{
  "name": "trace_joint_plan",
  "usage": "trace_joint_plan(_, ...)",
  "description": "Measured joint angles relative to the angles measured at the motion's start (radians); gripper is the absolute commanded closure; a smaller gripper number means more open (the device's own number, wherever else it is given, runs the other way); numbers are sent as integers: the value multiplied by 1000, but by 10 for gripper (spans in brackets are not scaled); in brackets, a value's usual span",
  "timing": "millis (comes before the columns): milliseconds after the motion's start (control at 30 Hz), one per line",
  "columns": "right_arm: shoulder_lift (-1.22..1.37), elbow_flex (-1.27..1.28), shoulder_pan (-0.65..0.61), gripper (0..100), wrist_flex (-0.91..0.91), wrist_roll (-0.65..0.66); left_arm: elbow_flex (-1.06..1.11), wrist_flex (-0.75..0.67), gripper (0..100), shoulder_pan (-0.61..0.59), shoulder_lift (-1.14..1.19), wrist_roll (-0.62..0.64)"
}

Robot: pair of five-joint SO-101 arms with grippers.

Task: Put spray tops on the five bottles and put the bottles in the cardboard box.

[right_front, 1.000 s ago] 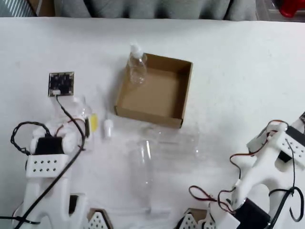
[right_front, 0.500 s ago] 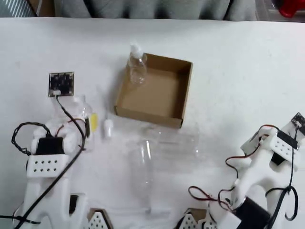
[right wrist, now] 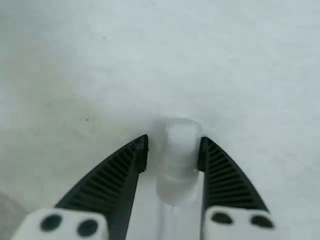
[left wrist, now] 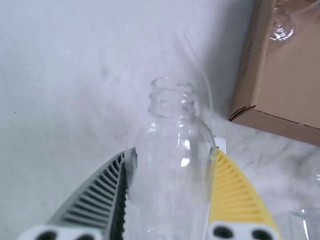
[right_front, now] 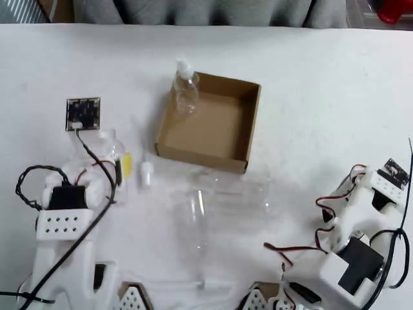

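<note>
My left gripper [left wrist: 172,152]: jaws clamped on bottle [left wrist: 171,102] (one finger grey, one yellow). My right gripper [right wrist: 172,145]: black jaws open around spray top [right wrist: 178,165].

A matt white tabletop [right_front: 335,77] spreads across the high view under soft, even light. Beyond its far edge, at twelve o'clock, runs grey folded fabric [right_front: 193,10]. A glossy red object [right_front: 395,9] sits at one o'clock and a grey-striped panel [right_front: 18,9] at eleven.
</note>
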Motion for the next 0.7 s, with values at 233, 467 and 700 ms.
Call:
trace_joint_plan(233, 0, -26, -14, 981, 0, 130, 0, 0, 980, 0, 0, 0)
trace_joint_plan(467, 0, -170, -12, 981, 117, 143, 0, 2, 980, 0, -28, 0)
trace_joint_plan(700, -170, -413, -14, 978, 342, 224, -3, 68, 979, 0, -302, 0)
